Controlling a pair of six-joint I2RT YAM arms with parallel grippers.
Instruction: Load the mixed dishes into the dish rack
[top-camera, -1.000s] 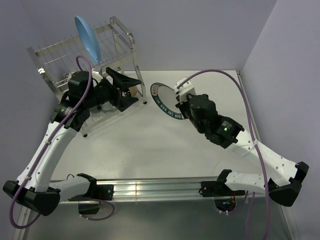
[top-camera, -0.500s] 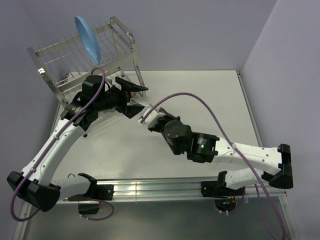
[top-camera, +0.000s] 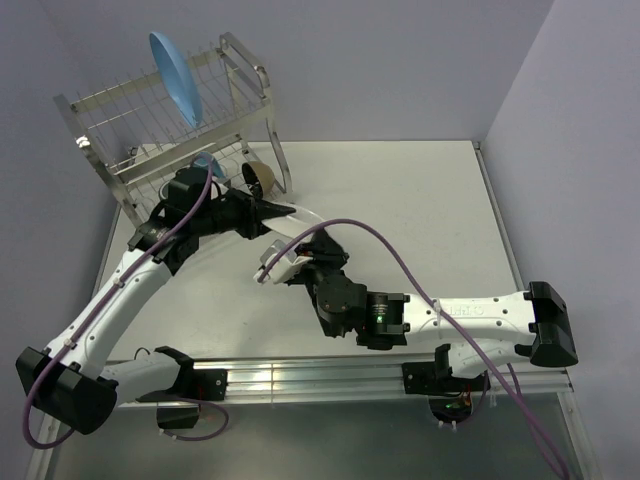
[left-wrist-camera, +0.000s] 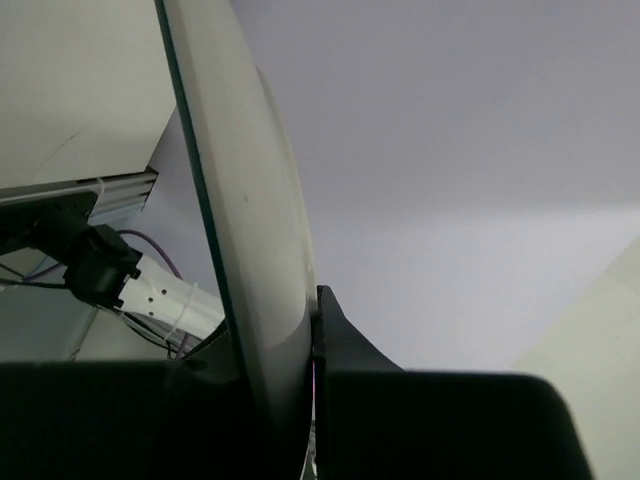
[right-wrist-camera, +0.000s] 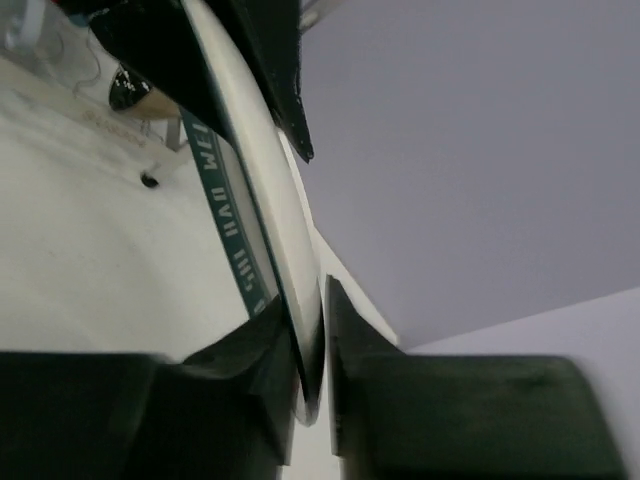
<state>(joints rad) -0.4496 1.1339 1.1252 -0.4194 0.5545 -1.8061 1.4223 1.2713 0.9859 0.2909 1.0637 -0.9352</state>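
The white plate with dark lettered rim (top-camera: 283, 258) (left-wrist-camera: 250, 200) (right-wrist-camera: 262, 205) hangs on edge above the table between both arms. My left gripper (top-camera: 268, 208) (left-wrist-camera: 313, 340) is shut on its rim, one finger pressed flat against it. My right gripper (top-camera: 300, 262) (right-wrist-camera: 325, 330) straddles the opposite rim, and a thin slit shows between the plate and one finger, so the jaws stand slightly open. The dish rack (top-camera: 120, 100) stands at the far left with the light-blue plate (top-camera: 175, 78) upright in its upper tier.
On the rack's lower shelf sit a blue mug (top-camera: 208, 163), a black-and-tan bowl (top-camera: 257, 175) and a pale cup (top-camera: 145, 153). Purple walls close in behind and to the right. A metal rail (top-camera: 310, 378) runs along the near edge.
The right arm swung the plate left across the table to the left gripper. The left gripper closed on the plate's rim. The right jaws have loosened slightly.
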